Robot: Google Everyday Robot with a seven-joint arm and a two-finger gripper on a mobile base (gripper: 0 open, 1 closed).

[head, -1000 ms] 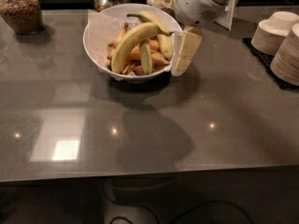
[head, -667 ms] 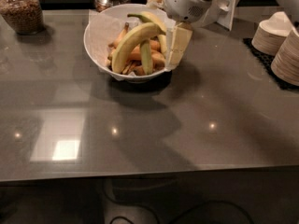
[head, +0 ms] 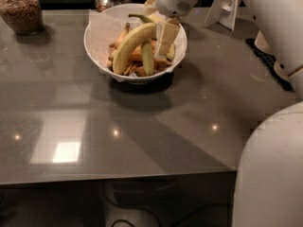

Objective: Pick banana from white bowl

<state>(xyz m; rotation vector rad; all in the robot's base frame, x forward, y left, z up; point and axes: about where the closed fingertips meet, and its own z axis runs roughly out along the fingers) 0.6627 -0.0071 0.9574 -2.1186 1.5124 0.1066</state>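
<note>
gripper: the gripper point(head: 166, 34) is down at the back right of the white bowl point(head: 94, 53), its tip inside the rim and over the fruit pile; the arm comes in from the upper right of the view.
gripper state: spread, but cannot tell whether it is starting to close; nothing is clearly held.
banana location: the banana point(head: 130, 46) lies on top of the pile in the white bowl, and I judge it not yet lifted.
banana long axis: diagonal, with the low end at front left near the rim and rising to back right; the greenish stem at the back belongs to another banana behind it.
key relation: the banana's upper end is just beside the gripper, on its picture-left side; cannot tell if they touch. The rest of the banana runs away from the gripper toward front left.
other fruit: smaller fruit point(head: 147, 58) is packed under and beside the banana, with 1 greenish piece right below the gripper.
nearer arm: only 1 arm, and it is at the bowl.
step judged: approach for the grasp, aimed near the banana's upper third.
next move needs: a grip across the banana's short width, square to the diagonal, then a lift straight up clear of the rim.
risk: a grip this near 1 end may let the banana swing or slip; a neighbouring piece could get pinched too; the paper lining point(head: 102, 25) could drag.
surroundings: grey table point(head: 142, 131); a jar point(head: 19, 11) at far left, well apart.
</note>
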